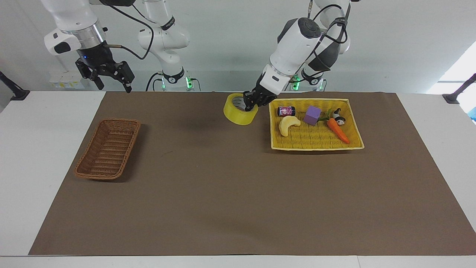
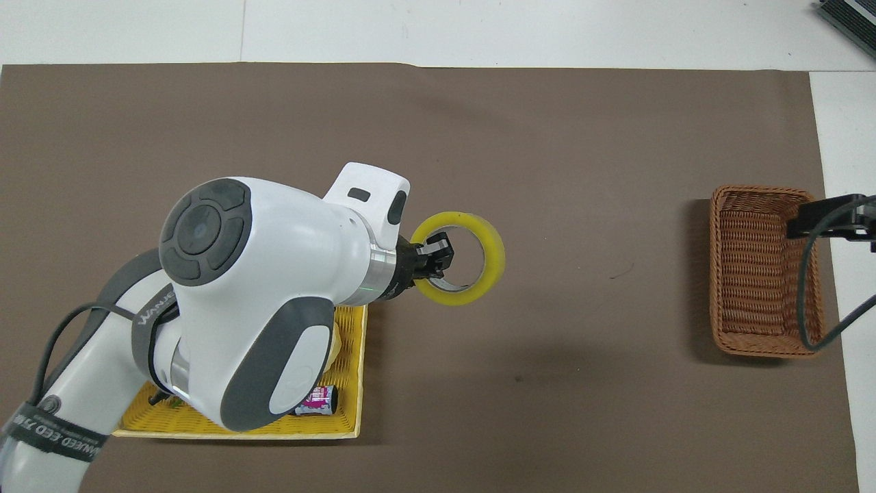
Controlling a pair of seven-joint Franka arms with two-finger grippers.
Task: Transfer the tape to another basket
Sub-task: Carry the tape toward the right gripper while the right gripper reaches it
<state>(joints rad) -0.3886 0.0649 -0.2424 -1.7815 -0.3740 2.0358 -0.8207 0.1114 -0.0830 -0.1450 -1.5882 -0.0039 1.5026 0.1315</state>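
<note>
My left gripper (image 1: pixel 250 105) (image 2: pixel 436 257) is shut on the rim of the yellow tape roll (image 1: pixel 238 113) (image 2: pixel 488 250) and holds it in the air over the brown mat, just past the yellow tray's edge toward the right arm's end. The dark-brown wicker basket (image 1: pixel 108 149) (image 2: pixel 762 270) sits empty at the right arm's end of the table. My right gripper (image 1: pixel 111 80) is open and waits high above the table edge near that basket; its tip shows over the basket's rim in the overhead view (image 2: pixel 831 218).
The flat yellow tray (image 1: pixel 316 143) (image 2: pixel 356 370) holds a cream crescent toy (image 1: pixel 288 124), a purple block (image 1: pixel 312 115), a carrot (image 1: pixel 338 130), a small panda figure (image 1: pixel 338 115) and a small can (image 1: pixel 286 111) (image 2: pixel 315 400). A brown mat (image 1: pixel 230 193) covers the table.
</note>
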